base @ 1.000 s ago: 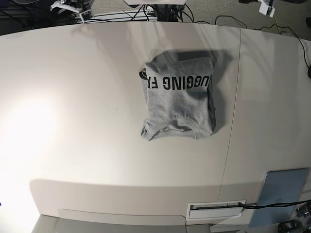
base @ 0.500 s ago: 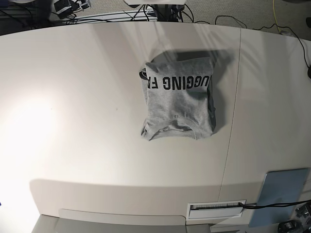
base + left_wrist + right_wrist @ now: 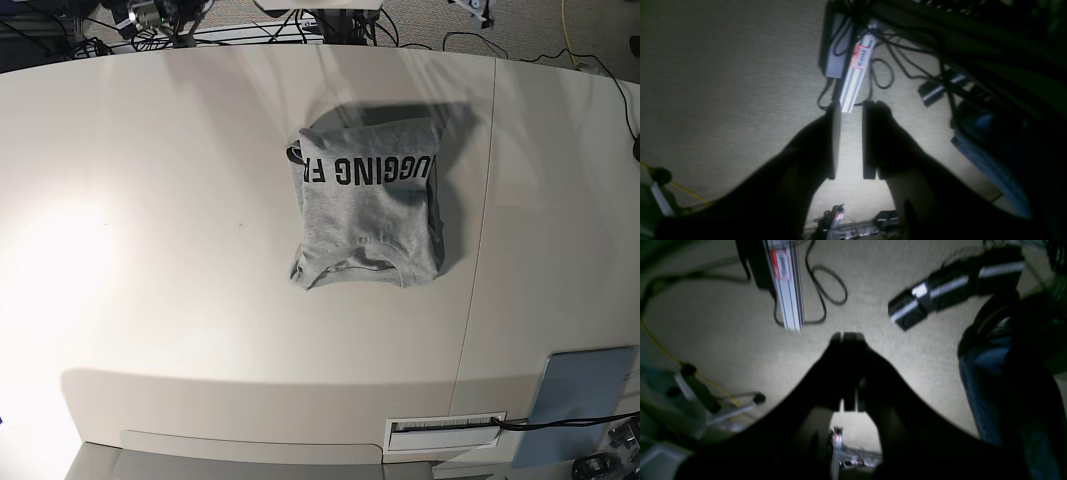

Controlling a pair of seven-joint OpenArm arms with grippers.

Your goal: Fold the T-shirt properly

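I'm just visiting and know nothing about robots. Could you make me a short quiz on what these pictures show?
1. True or false: the T-shirt lies folded on the table.
2. Which gripper's jaws stand apart: left or right?
3. What lies under both wrist cameras: A) carpet with cables, B) the shirt, C) a sink?

Key: 1 true; 2 left; 3 A.

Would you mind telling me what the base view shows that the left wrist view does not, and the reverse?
Only the base view shows the T-shirt, folded into a compact block with black lettering up, lying on the table. Only the left wrist view shows the left gripper, jaws slightly apart and empty, above an aluminium rail. Both show carpet with loose cables.
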